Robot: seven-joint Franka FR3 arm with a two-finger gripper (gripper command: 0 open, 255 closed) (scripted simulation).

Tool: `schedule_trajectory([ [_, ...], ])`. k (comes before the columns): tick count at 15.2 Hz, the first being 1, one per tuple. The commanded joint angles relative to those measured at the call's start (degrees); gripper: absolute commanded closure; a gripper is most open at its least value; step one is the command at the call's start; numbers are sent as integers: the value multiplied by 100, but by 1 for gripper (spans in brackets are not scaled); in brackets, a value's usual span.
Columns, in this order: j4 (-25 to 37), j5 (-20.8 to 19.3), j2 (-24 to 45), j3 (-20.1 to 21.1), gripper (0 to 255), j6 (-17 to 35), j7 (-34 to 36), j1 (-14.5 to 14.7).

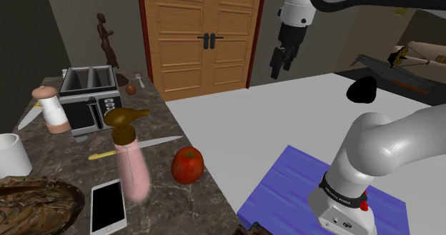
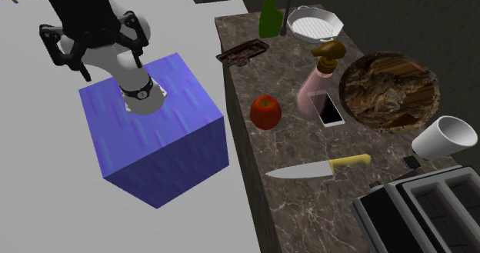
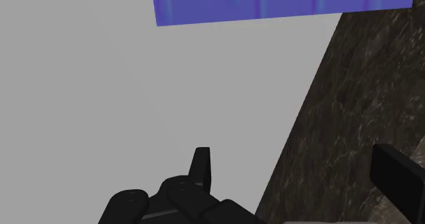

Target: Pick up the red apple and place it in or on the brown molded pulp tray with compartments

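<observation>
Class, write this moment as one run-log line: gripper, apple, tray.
gripper: fingers open, high over the grey floor | apple: on the counter, untouched | tray: on the counter, apart from apple

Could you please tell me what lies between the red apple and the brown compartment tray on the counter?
Nothing: in the second exterior view, only bare dark veined counter separates the apple from the tray.
</observation>
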Motion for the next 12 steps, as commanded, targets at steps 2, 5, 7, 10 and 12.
schedule_trajectory([
  [2, -56, 91, 60, 83, 0, 100, 109, 40],
  [5, -189, 360, 277, 335, 0, 412, 430, 163],
  [7, -246, 531, 454, 506, 0, 632, 638, 244],
  [10, -285, 773, 766, 765, 0, 972, 940, 359],
  [12, -279, 921, 1004, 940, 0, 1205, 1136, 429],
])
